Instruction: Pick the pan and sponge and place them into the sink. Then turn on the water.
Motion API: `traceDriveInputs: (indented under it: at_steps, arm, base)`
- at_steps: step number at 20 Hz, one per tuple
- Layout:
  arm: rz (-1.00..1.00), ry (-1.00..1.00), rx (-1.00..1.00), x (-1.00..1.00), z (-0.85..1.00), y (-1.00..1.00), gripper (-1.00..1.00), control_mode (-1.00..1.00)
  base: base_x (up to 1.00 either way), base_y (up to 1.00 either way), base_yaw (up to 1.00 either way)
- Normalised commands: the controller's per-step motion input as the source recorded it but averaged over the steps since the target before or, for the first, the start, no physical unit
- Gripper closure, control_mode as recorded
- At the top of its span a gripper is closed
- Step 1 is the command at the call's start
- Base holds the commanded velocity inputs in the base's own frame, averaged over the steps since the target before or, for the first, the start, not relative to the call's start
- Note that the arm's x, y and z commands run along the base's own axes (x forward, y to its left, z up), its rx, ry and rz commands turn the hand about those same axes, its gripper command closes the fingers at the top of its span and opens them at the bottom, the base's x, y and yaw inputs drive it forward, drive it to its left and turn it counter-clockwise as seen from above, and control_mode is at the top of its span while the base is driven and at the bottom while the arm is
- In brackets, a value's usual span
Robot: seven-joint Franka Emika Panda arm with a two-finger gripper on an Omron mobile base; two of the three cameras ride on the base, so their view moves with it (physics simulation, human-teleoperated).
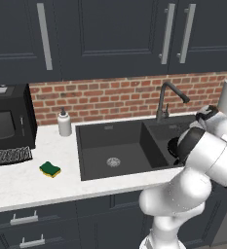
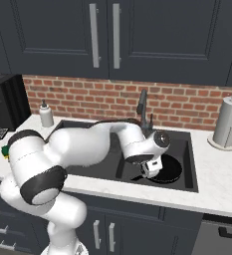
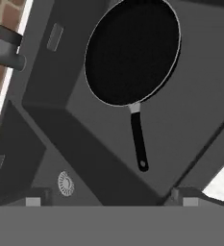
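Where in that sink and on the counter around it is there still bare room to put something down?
The larger left basin of the sink is bare around its drain. Open counter lies around the sponge, between the soap dispenser and the front edge. The smaller right basin is crowded: the pan fills it, with the open tool above.

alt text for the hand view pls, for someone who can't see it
Looking down into a dark double-basin sink, a round black pan lies flat in the smaller basin, its short handle pointing toward the camera. The open gripper hangs above it, holding nothing. The larger basin's round metal drain and part of the dark faucet sit at the left.
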Motion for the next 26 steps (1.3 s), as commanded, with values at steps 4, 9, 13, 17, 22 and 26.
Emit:
traceDriveInputs:
  at_steps: [4,9,13,17,22,26]
  arm:
    - [0.04,-0.26,0.0,-0.76,0.57,0.02,-1.0,-1.0]
    - [0.07,-0.08,-0.12,-0.63,0.61,0.39,-1.0,-1.0]
    - [0.04,-0.07,-0.18,-0.51,0.51,0.7,-1.0,-1.0]
    - [0.03,0.0,-0.26,-0.4,0.5,0.92,-1.0,-1.0]
    - [0.04,0.01,-0.26,-0.3,0.55,0.99,-1.0,-1.0]
    - [0.06,0.02,-0.27,-0.25,0.48,1.0,-1.0,-1.0]
  base:
    - [0.0,0.0,0.0]
    - [0.0,0.0,0.0]
    - [0.0,0.0,0.0]
    - [0.0,0.0,0.0]
    - [0.0,0.0,0.0]
    - [0.0,0.0,0.0]
